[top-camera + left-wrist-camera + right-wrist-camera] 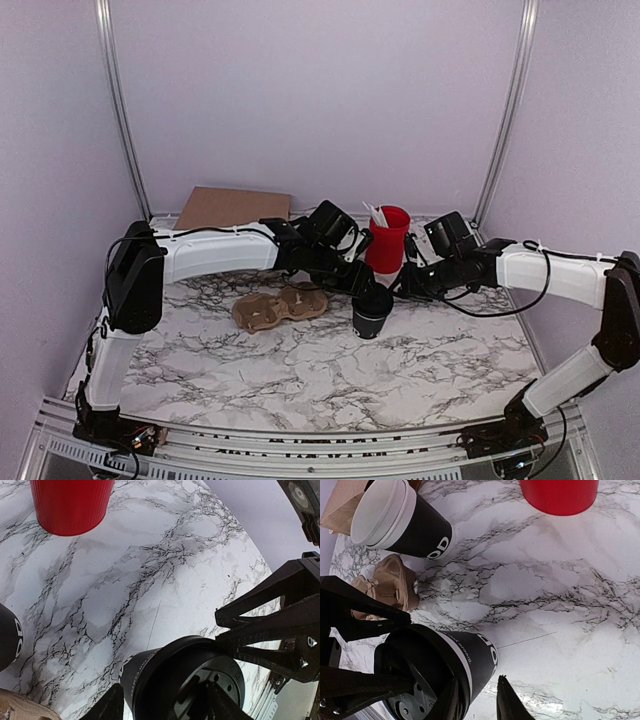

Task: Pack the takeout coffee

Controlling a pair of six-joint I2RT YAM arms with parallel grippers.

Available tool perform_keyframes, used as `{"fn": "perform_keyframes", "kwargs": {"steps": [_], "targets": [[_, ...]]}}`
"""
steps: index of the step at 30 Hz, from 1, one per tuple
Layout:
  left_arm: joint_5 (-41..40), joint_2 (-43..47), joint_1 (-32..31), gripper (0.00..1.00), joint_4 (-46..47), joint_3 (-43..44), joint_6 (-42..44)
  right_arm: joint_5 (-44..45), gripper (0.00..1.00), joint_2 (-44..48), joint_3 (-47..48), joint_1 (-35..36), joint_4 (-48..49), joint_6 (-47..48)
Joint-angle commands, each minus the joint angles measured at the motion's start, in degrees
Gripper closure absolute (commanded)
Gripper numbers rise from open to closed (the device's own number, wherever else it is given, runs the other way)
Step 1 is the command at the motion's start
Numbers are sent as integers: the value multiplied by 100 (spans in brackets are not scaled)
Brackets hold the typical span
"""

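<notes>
The takeout coffee (372, 316), a small black cup with white lettering and a black lid, stands on the marble right of centre. My left gripper (360, 288) reaches it from the left. In the left wrist view its fingers (107, 706) sit either side of the lid's rim, partly open. My right gripper (398, 290) comes in from the right. In the right wrist view that gripper (477, 680) straddles the lid's rim, one finger over the lid and the other clear of the cup wall (480, 652), narrowly open.
A red cup of utensils (388, 240) stands just behind the coffee. A brown pulp cup carrier (280, 308) lies to its left. A stack of lidless black cups (405, 522) stands by the carrier, and a flat brown paper bag (235, 208) lies at the back.
</notes>
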State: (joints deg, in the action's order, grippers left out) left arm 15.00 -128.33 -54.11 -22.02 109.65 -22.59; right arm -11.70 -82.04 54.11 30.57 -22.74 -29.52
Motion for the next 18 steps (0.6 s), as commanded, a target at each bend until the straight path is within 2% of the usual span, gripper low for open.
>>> {"fn": "perform_keyframes", "kwargs": {"steps": [1,14,18], "targets": [[-15,-232,-21,44,-176,-232,163,100,74,-160,135,-7,-247,19],[-11,-227,-20,45,-44,-423,165,563,75,-164,-565,541,-618,-410],[-27,-198,-16,45,-30,-427,176,689,75,43,-502,555,-688,-495]]}}
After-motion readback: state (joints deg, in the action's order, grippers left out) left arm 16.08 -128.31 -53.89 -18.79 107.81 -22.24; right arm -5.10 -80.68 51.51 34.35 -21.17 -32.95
